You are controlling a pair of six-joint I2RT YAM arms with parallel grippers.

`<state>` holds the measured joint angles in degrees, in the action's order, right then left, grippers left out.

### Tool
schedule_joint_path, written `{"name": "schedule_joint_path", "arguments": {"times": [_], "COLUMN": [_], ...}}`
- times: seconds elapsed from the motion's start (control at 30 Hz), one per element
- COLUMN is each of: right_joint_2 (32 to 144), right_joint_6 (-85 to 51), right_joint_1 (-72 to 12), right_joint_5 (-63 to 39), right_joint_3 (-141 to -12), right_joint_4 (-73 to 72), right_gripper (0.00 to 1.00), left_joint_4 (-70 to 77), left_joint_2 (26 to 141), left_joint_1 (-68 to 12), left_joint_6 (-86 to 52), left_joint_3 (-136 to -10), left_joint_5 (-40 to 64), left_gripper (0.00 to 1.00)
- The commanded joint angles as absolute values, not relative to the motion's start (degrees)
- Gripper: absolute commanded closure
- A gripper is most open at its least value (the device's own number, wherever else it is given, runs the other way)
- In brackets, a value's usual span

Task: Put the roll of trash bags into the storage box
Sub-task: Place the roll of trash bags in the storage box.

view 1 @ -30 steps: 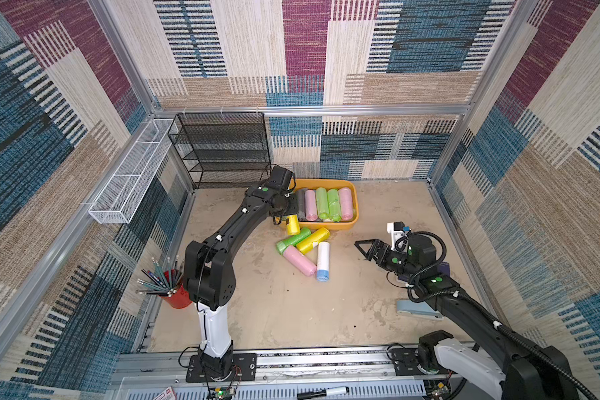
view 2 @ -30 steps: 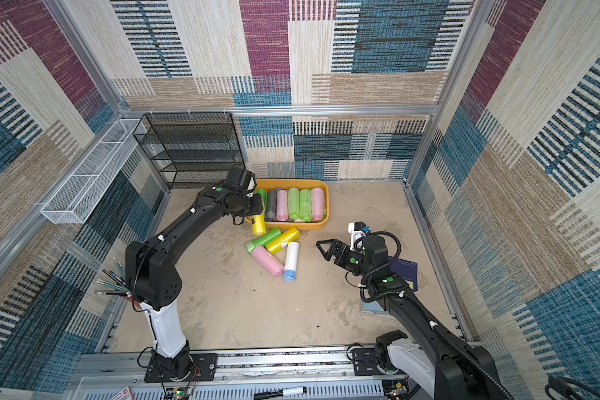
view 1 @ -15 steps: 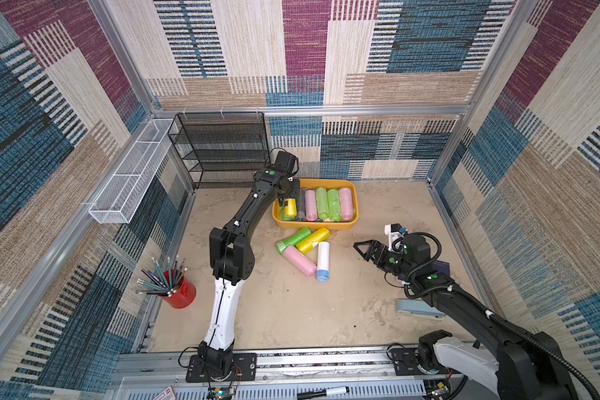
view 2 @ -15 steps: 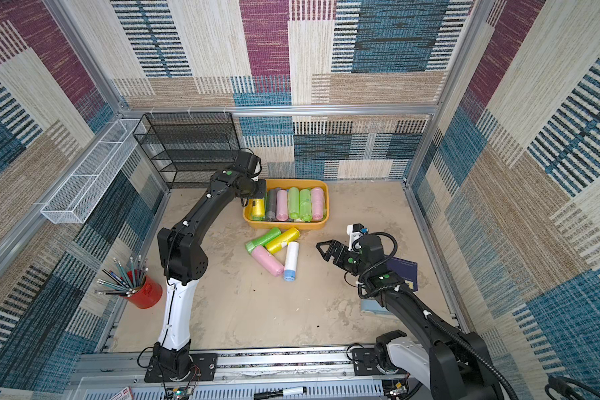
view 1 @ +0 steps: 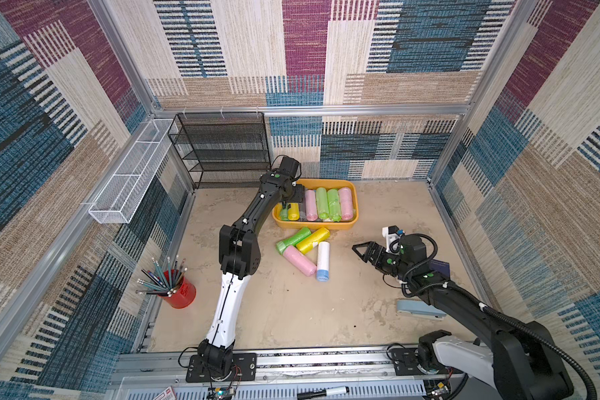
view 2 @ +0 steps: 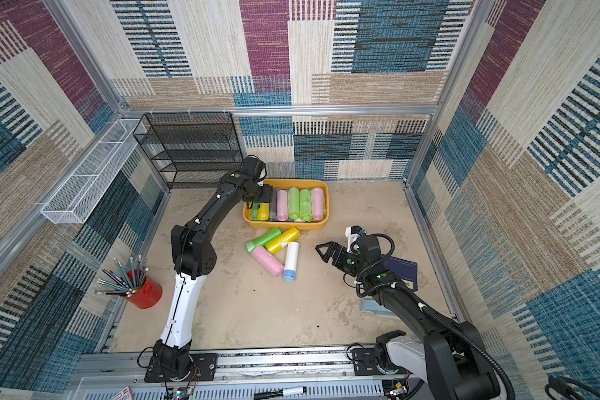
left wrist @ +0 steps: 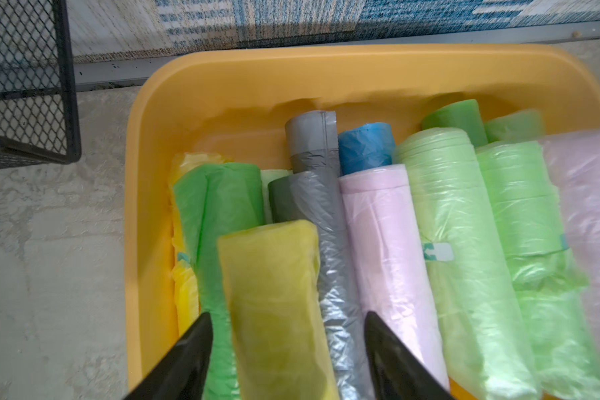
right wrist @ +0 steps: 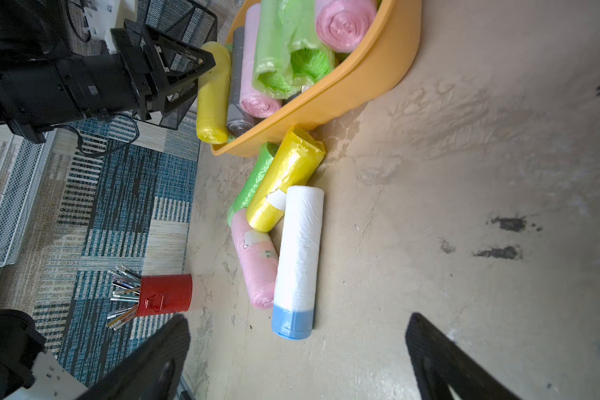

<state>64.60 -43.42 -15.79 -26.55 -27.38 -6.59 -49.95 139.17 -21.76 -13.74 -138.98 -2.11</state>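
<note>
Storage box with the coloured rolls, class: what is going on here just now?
The left pincer hangs over the storage box, jaws apart on either side of a yellow roll lying on the other rolls inside. The right pincer is open above the table, empty, near a white roll lying outside the box.

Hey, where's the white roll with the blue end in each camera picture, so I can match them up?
In a top view: white roll lies on the floor in front of the storage box, beside the loose pink roll.
In a top view: white roll, same spot.
Left wrist: not in it.
Right wrist: white roll beside the loose pink roll.
Shared landmark: the storage box, in all four.
</note>
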Motion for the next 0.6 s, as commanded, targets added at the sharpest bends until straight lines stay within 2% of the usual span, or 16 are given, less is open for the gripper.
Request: {"name": "schedule_joint_path", "arguments": {"times": [0.0, 0.1, 0.27, 0.3, 0.33, 0.57], "right_joint_2": [64.99, 64.87, 63.99, 63.90, 63.98, 65.01], "right_joint_6": [-43.50, -44.44, -44.99, -45.09, -44.85, -46.33], "right_joint_1": [-15.82, -15.89, -15.83, -15.83, -15.83, -15.82], "right_joint_5": [-27.60, -28.39, -28.94, -29.20, -29.86, -32.70], "right_joint_3": [-27.13, -26.66, -26.18, -26.07, -26.15, -26.90], "right_joint_4": [-9.69, -10.70, -11.24, -11.46, -11.77, -14.17], "right_gripper": [0.01, 0.01, 0.01, 0.01, 0.01, 0.01], "left_joint_4": [-50.36, -50.33, -50.30, -50.32, -50.34, -49.64], "left_joint_2": [138.16, 135.50, 129.76, 128.58, 127.29, 114.44], "left_joint_1": [-21.71, -21.69, -21.77, -21.80, -21.88, -24.47], "left_joint_6": [-12.26, -12.20, -14.38, -15.01, -15.68, -18.47], "left_joint_3": [-139.57, -138.30, -134.80, -133.83, -132.62, -118.77], "left_joint_5": [-0.09, -0.66, -0.13, 0.43, 1.20, 0.67], "left_gripper": [0.21, 0.16, 0.13, 0.10, 0.01, 0.02]}}
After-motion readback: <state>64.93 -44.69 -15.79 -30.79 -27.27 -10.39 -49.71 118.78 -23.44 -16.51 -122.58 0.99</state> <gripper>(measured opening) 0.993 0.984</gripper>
